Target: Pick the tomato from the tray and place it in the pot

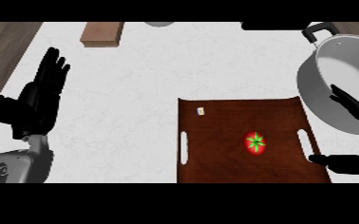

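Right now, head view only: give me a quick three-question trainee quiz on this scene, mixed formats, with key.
1. True or false: the tomato lies on the brown tray.
2. Multiple choice: where is the pot relative to the tray? A) left of it B) to its upper right C) on top of it
3. Fill in: the left hand shows at the view's left with fingers ____.

Key: 1 true; 2 B; 3 straight (open). The right hand shows only partly at the right edge, beside the tray's right handle slot.
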